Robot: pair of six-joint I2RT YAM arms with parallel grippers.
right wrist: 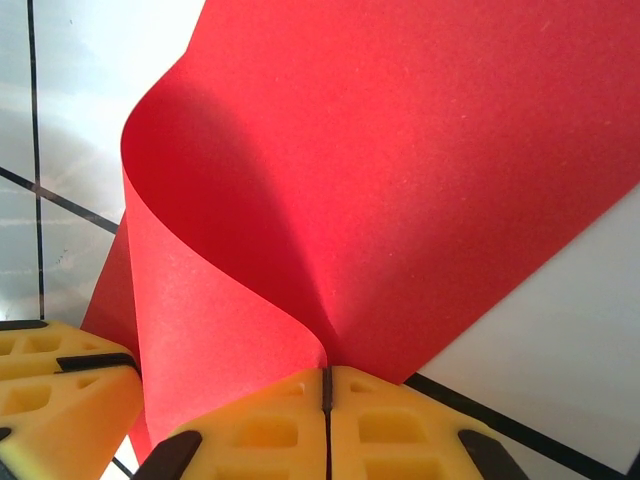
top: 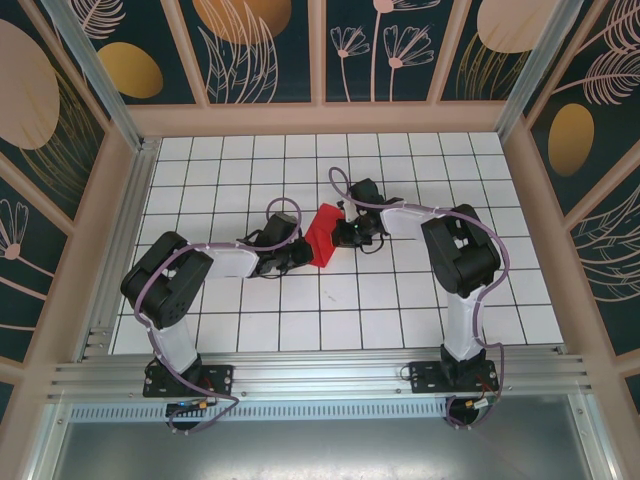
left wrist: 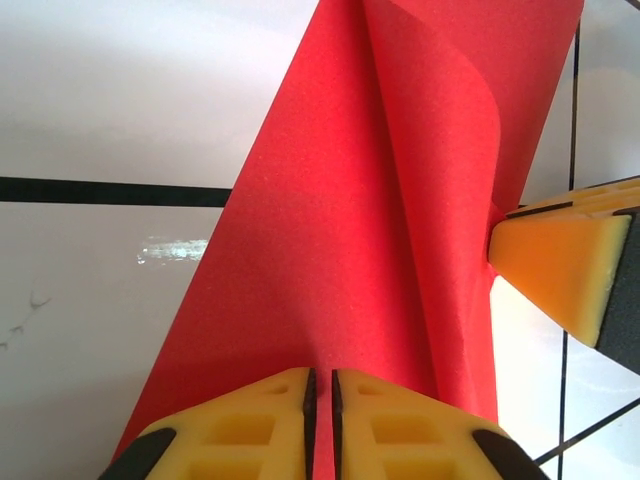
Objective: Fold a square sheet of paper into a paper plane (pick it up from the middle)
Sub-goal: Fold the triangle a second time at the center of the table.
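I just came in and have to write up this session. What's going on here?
Two robot arms are working on a red sheet of paper in the middle of the gridded table. The left hand is opening at it and the right hand pinches it shut, from opposite sides, close together. The sheet bows into a soft curl between them and is not yet a plane.

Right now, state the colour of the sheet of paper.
The sheet of paper is bright red, clearest in the left wrist view.

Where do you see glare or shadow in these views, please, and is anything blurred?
Left wrist view: a glare streak on the white table beside the red paper. Right wrist view: the curled paper shadows its own inner fold. Top view: even light, nothing noticeably blurred.
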